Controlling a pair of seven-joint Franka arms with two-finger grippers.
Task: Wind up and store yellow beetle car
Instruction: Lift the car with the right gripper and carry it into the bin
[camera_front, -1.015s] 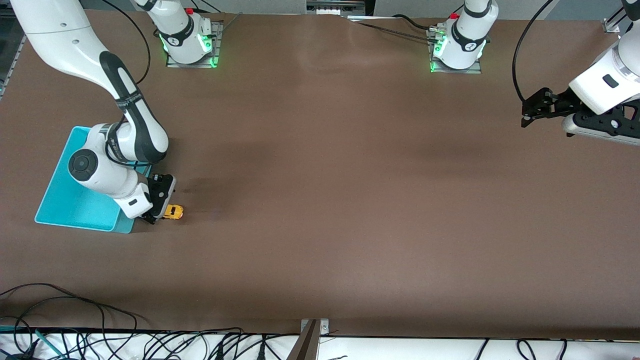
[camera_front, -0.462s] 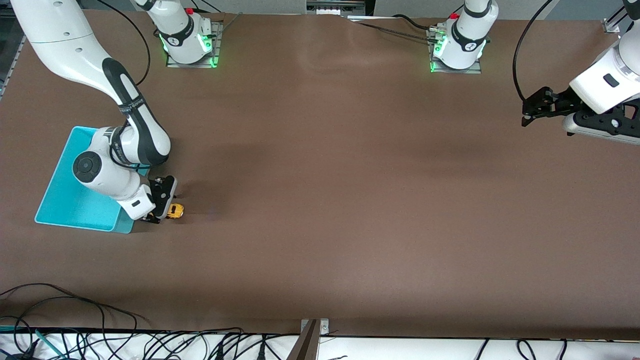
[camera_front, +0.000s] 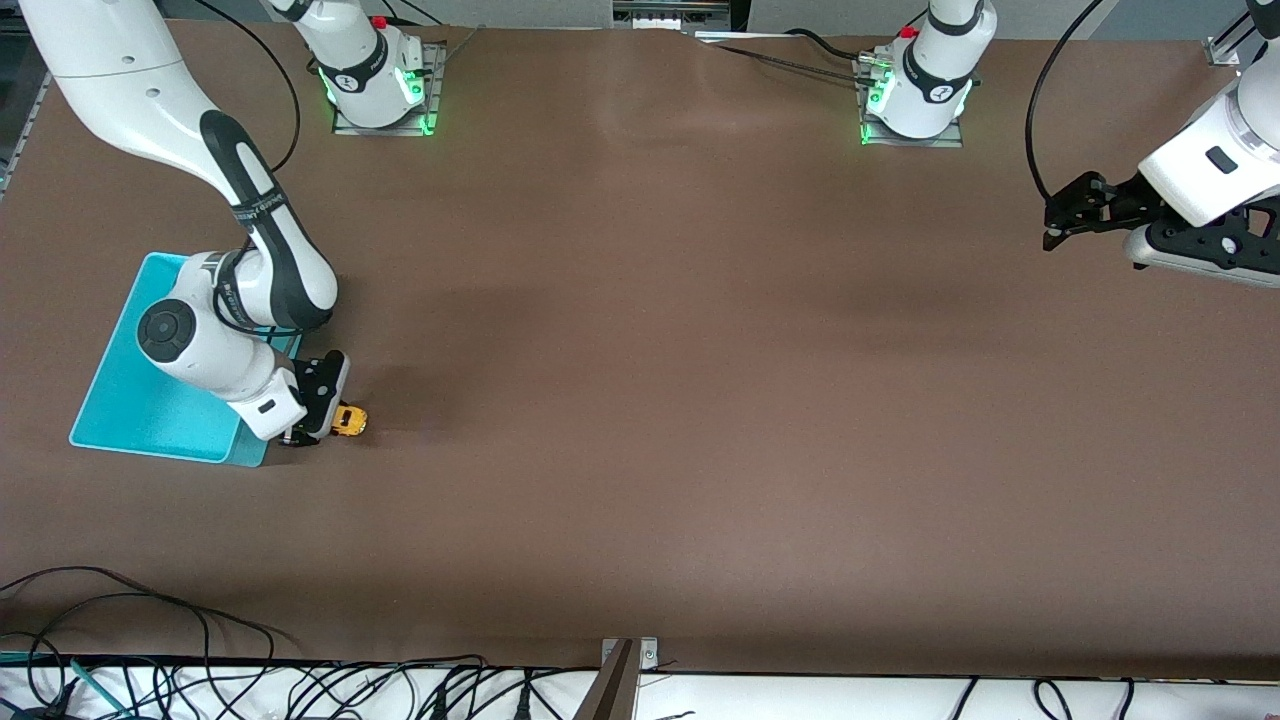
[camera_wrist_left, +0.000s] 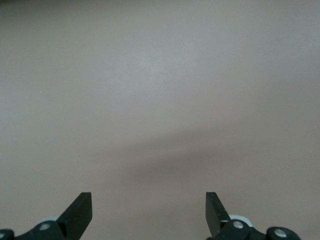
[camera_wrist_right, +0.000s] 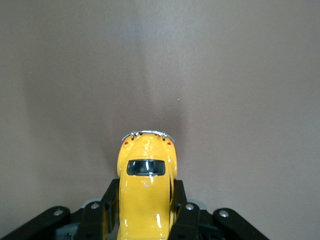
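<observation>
car (camera_front: 350, 420) on table (camera_front: 700, 400), just beside bin (camera_front: 150, 400) corner | right gripper (camera_wrist_right: 146, 207) down at table, fingers (camera_wrist_right: 182, 212) pinching car's sides | left gripper (camera_wrist_left: 149, 212) spread, waiting over table at left arm's end

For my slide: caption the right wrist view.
Right hand shut on the yellow beetle car, on the brown table.

One yellow beetle car (camera_front: 350, 421) on the table (camera_front: 680, 400), one turquoise bin (camera_front: 150, 410) beside it. Two arms in play, so two grippers: the right gripper (camera_front: 322, 425) and the left gripper (camera_front: 1052, 228). Two lit arm bases (camera_front: 378, 90).
</observation>
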